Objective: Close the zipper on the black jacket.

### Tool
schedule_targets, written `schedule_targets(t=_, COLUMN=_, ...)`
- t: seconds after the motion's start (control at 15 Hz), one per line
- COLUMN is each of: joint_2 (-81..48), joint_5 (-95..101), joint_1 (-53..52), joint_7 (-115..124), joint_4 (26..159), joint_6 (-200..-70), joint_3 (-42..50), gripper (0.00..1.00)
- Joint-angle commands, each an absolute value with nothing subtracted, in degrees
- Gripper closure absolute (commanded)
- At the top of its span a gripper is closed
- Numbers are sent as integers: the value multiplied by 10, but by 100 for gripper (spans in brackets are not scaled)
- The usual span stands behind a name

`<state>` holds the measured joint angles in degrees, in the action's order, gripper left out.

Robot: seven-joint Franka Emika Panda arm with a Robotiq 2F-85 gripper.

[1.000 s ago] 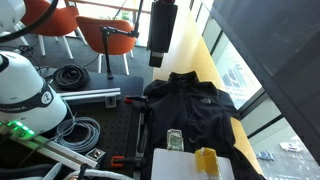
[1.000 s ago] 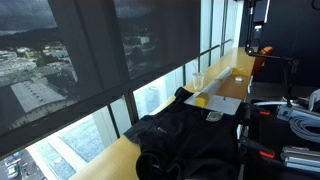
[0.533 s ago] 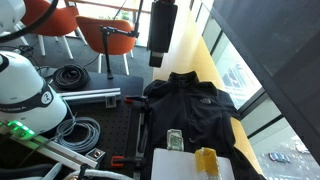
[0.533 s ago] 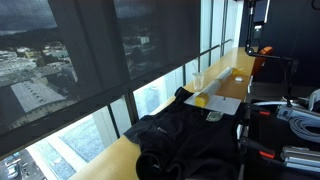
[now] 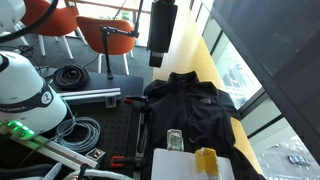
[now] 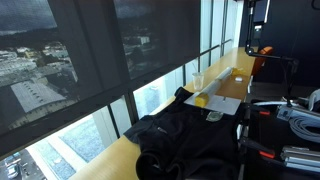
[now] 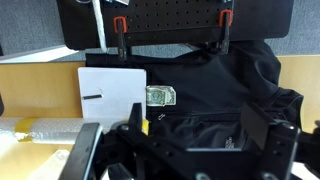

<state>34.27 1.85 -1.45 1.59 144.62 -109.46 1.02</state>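
Note:
The black jacket (image 5: 190,108) lies spread on the table, collar towards the far end; it also shows in an exterior view (image 6: 185,142) and fills the wrist view (image 7: 215,95). The zipper (image 7: 205,118) runs as a thin dark line across the wrist view, with a small pull (image 7: 162,116) near the hem end. It is hard to make out in both exterior views. My gripper (image 7: 175,140) is open and empty, its two fingers wide apart. It hangs high above the jacket (image 5: 160,55), touching nothing.
A banknote (image 7: 160,95) lies on the jacket's hem next to a white sheet (image 7: 110,95) and a yellow item (image 5: 206,160). Two red clamps (image 7: 120,25) stand at the table's edge. Coiled black cables (image 5: 70,75) lie on the dark board. The window wall (image 6: 110,60) runs alongside the jacket.

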Motion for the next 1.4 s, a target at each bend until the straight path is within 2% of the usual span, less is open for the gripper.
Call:
schedule_targets(t=0.0, joint_2=342, joint_5=15, joint_1=-8, joint_7=13, joint_4=1445, joint_6=-1093, joint_3=5, gripper=0)
schedule_targets(t=0.27, joint_2=334, joint_5=12, joint_1=-18, joint_7=10, joint_4=1460, joint_6=-1164, joint_3=-1, gripper=0)
schedule_targets(t=0.47, joint_2=310, joint_5=11, joint_1=-25, joint_7=15, joint_4=1481, joint_6=-1269, joint_3=-12, gripper=0)
schedule_targets(t=0.93, joint_2=167, joint_5=-30, joint_1=-55, joint_7=21, joint_4=1502, joint_6=-1517, joint_3=-17, gripper=0)
schedule_targets(t=1.33, joint_2=32, joint_5=-150, joint_1=-77, joint_7=-26, joint_4=1459, joint_6=-1571, joint_3=-7, gripper=0)
